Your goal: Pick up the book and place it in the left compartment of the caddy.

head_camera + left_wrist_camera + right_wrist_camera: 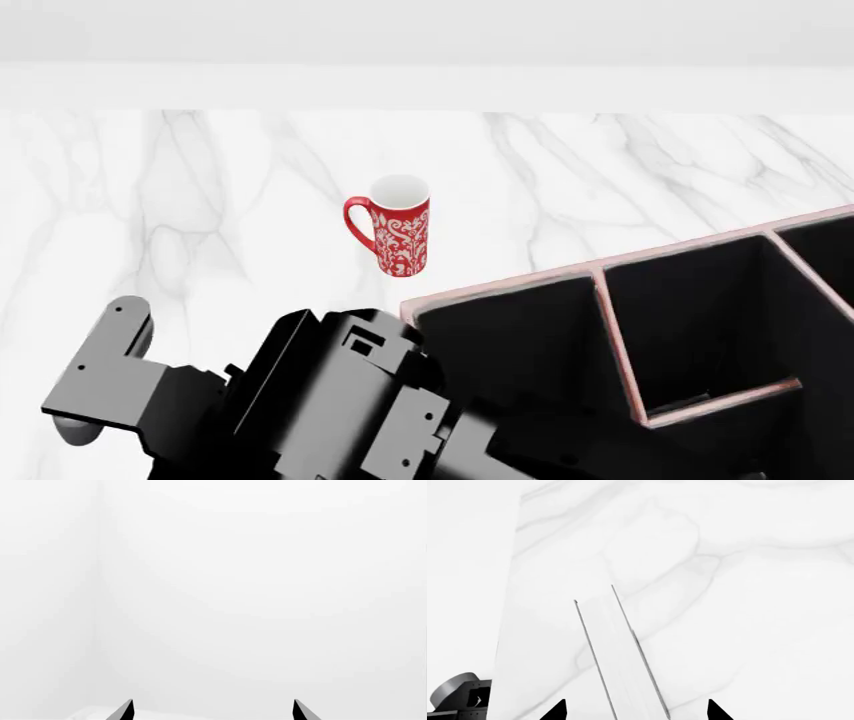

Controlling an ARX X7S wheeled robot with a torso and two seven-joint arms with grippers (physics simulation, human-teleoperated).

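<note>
The right claw (635,711) has its tips spread, with the book (622,655) standing edge-on between them, white pages outward; whether they press it I cannot tell. The left claw (212,711) is open and empty. In the head view an arm (334,410) hides part of the caddy (603,272); its left compartment (521,335) looks empty. I judge the grasp underway; next: close, lift, carry over.

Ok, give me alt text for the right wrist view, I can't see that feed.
A thin book, seen edge-on as white pages between two dark cover lines, runs between the fingertips of the open right gripper, not visibly touching them. Behind it is a white marble surface.
</note>
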